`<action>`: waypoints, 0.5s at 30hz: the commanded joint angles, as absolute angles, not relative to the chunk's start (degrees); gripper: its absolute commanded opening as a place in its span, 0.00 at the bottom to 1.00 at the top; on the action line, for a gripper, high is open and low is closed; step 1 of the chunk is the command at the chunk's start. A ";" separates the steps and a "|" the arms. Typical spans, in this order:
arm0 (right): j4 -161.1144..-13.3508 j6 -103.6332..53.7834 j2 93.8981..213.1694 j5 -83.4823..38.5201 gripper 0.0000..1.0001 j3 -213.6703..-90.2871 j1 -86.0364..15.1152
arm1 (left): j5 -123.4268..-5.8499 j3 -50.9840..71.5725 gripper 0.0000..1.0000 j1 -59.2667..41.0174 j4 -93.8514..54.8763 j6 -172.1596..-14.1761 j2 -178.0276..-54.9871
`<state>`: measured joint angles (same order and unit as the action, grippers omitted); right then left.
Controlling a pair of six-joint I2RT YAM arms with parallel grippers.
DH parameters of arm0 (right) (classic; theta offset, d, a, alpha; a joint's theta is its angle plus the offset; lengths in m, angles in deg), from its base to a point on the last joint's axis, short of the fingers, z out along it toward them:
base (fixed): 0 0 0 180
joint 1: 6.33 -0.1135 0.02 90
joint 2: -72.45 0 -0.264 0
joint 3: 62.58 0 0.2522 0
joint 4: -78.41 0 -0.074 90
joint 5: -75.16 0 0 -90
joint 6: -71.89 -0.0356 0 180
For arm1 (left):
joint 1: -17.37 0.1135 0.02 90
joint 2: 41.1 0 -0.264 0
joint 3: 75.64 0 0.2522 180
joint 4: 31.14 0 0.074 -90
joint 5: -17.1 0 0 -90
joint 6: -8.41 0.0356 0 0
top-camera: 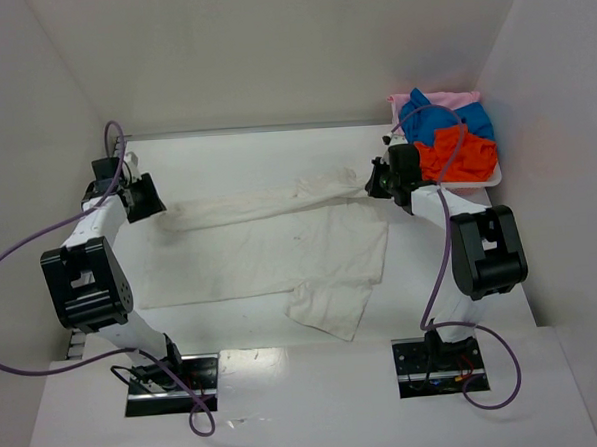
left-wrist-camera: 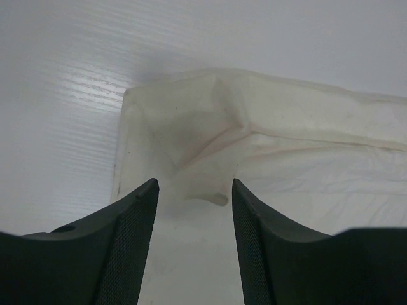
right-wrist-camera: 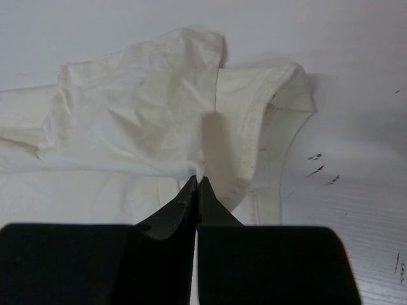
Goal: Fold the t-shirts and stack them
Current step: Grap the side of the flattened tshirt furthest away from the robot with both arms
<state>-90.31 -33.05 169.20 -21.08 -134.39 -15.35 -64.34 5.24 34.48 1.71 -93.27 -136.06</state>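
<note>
left jaws parted above off-white t-shirt [top-camera: 270, 255]; right jaws clamped on its cloth.

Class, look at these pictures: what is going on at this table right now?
Two robot arms are folding an off-white t-shirt spread on the table. The right fingers are shut on its right end; the left fingers stand open over its left end. Blue, orange and pink shirts lie piled in a tray.

I see the tray [top-camera: 493, 179] mostly hidden under coloured shirts [top-camera: 457, 161], pink shirt [top-camera: 450, 99] largely buried, off-white shirt [left-wrist-camera: 305, 146] cut off at the left wrist view's right edge
</note>
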 commanded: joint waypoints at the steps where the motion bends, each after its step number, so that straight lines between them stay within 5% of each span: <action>1: -92.40 -32.79 166.32 -20.03 0.00 -134.62 -15.65 | -64.38 4.40 0.58 34.51 1.51 -90.73 -135.67; 15: -92.40 -32.79 166.84 -20.03 0.00 -134.62 -15.65 | -57.44 3.16 0.60 34.51 0.46 -87.83 -136.11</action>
